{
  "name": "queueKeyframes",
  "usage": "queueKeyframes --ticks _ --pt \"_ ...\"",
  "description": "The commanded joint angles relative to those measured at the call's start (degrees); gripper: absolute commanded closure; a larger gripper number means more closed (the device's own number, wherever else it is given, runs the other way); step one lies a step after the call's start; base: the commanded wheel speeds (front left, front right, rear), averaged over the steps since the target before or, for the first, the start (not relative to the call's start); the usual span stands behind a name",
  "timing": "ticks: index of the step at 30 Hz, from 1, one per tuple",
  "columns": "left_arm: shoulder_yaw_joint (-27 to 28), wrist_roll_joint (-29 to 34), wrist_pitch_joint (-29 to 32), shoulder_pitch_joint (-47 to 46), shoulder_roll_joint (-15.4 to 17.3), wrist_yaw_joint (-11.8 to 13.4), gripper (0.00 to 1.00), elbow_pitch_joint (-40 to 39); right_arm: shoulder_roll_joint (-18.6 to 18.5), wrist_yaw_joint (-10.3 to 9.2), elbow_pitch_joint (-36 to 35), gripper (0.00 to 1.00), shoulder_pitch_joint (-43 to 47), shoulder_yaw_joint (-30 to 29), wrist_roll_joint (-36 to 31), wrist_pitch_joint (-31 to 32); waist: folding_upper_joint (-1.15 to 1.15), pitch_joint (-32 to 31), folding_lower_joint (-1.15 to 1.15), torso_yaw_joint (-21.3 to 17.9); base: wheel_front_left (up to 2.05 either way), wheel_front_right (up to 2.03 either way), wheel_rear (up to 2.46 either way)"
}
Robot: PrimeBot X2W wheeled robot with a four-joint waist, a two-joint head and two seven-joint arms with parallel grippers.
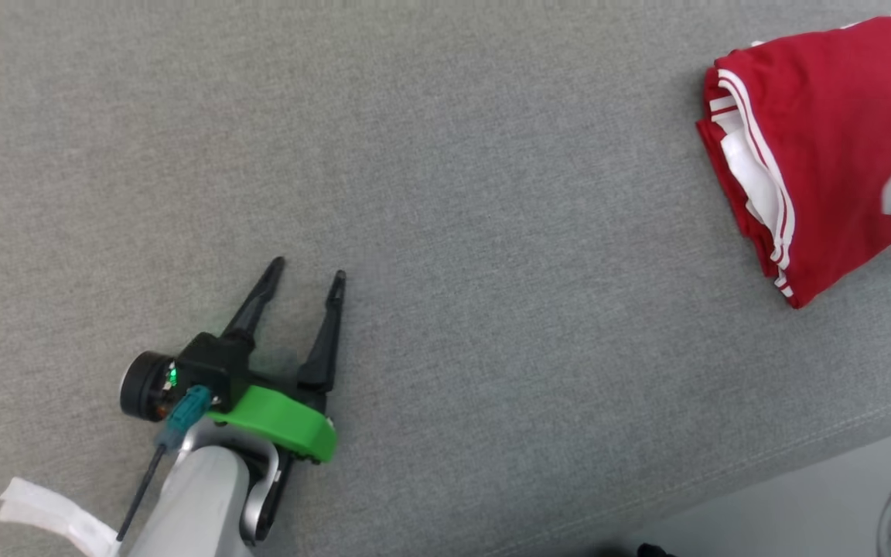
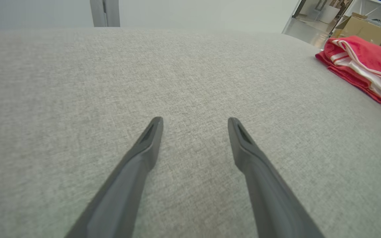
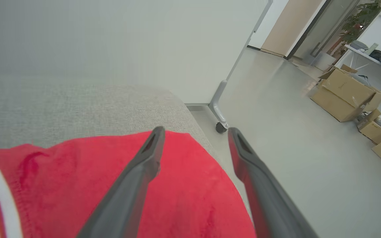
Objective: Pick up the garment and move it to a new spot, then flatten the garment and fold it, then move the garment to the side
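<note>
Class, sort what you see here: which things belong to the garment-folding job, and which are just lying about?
Job:
- garment, red, folded, near the grey surface's edge
- left gripper, open
- right gripper, open over the garment

Lying about:
- boxes on the floor
- white strip
- plant

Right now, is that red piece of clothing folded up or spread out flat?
Folded. The red garment lies as a compact bundle near the edge of the grey surface, with stacked layers and white-striped trim showing along one side.
</note>
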Motion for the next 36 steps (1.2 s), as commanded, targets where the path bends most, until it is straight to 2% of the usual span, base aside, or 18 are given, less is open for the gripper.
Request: queueKeyframes --ticks 1,8,18,23,29,36 --pt "1.15 0.51 0.12 1.18 -0.13 0.09 0.0 0.38 1.23 -0.13 -0.71 0.0 0.91 1.68 1.05 -0.6 0.0 -2.35 0.0 0.51 0.0 0.0 0.0" --pt "7.32 0.58 0.09 3.26 -2.32 0.09 0.0 1.14 5.6 -0.13 -7.23 0.0 6.16 12.85 10.41 -0.93 0.0 -7.22 0.0 3.23 0.0 0.0 0.0" --pt "14.86 0.73 0.09 6.51 -4.5 0.09 0.0 2.18 6.49 -0.13 -15.05 0.0 19.94 24.02 20.93 -0.96 0.0 -13.39 0.0 9.82 0.0 0.0 0.0" --pt "17.84 2.06 0.1 8.89 -4.69 0.09 0.0 3.05 6.47 -0.13 -17.52 0.0 27.27 26.68 25.53 -0.96 0.0 -16.43 0.0 12.04 0.0 0.0 0.0" --pt "19.34 1.11 0.1 12.04 -4.96 0.08 0.0 3.81 6.47 -0.13 -19.0 0.0 33.54 29.95 26.88 -0.96 0.0 -19.64 0.0 13.38 0.0 0.0 0.0" --pt "20.14 1.59 0.09 16.29 -4.97 0.08 0.0 3.55 6.48 -0.13 -20.96 0.0 38.83 30.76 28.64 -0.97 0.0 -23.14 0.0 14.04 0.0 0.0 0.0"
